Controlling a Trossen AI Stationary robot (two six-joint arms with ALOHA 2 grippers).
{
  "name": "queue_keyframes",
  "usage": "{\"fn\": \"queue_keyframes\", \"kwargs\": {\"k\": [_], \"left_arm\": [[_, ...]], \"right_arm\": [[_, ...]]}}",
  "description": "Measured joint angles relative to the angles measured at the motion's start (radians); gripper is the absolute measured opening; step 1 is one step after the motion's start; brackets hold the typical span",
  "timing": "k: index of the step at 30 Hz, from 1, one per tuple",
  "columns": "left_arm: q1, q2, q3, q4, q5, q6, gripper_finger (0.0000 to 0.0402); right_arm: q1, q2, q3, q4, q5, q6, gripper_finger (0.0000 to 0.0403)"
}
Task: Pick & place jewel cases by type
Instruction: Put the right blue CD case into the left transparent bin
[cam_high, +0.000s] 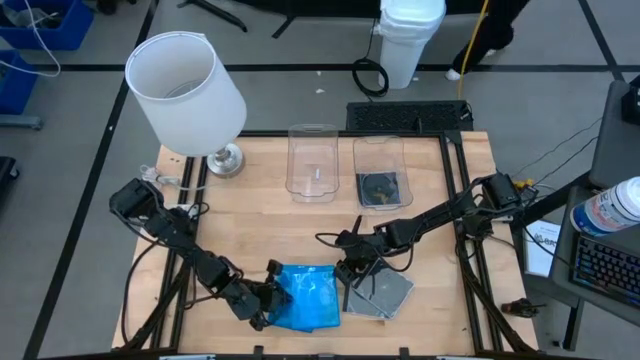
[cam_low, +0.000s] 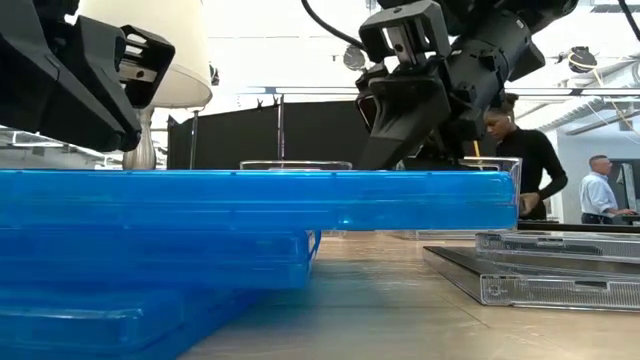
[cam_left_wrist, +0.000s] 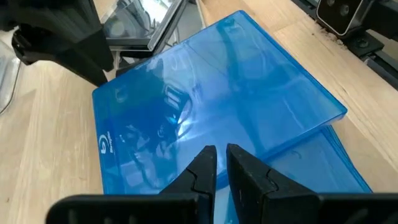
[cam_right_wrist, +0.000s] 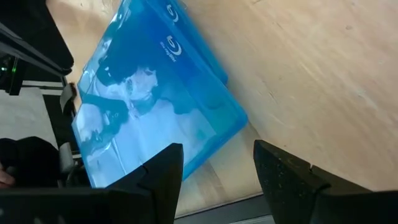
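Note:
A stack of bright blue jewel cases (cam_high: 310, 298) lies near the table's front edge. Its top case (cam_left_wrist: 217, 93) sits askew over the lower ones (cam_left_wrist: 351, 171) and overhangs them in the low view (cam_low: 420, 200). My left gripper (cam_left_wrist: 217, 155) is shut at the stack's left side (cam_high: 268, 300). My right gripper (cam_high: 348, 275) stands open at the stack's right side. Its two fingers (cam_right_wrist: 165, 174) stand on either side of the top case's corner (cam_right_wrist: 233, 124), touching nothing. Grey cases (cam_high: 385, 293) lie flat just to the right. My left gripper comes slanting down from the table's left, its shut fingertips (cam_left_wrist: 208, 158) over the top face of the top blue case (cam_left_wrist: 186, 134), near its left edge. The fingers themselves hide the spot where they meet, so I cannot tell whether they press on it.
Two clear bins stand at the back centre. The left one (cam_high: 312, 160) looks bare inside and the right one (cam_high: 380, 170) holds a dark case. A white lamp (cam_high: 185, 85) stands at the back left. Two people (cam_low: 525, 160) are in the room beyond the table.

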Motion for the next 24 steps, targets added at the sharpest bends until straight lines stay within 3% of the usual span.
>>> {"fn": "queue_keyframes", "kwargs": {"k": [9, 24], "left_arm": [[-0.010, 0.000, 0.000, -0.089, 0.000, -0.101, 0.0046], [-0.003, 0.000, -0.001, -0.095, -0.004, -0.106, 0.0046]], "right_arm": [[0.000, 0.000, 0.000, 0.003, 0.029, -0.010, 0.0184], [0.009, 0.071, 0.001, 0.101, -0.001, 0.015, 0.0185]]}}
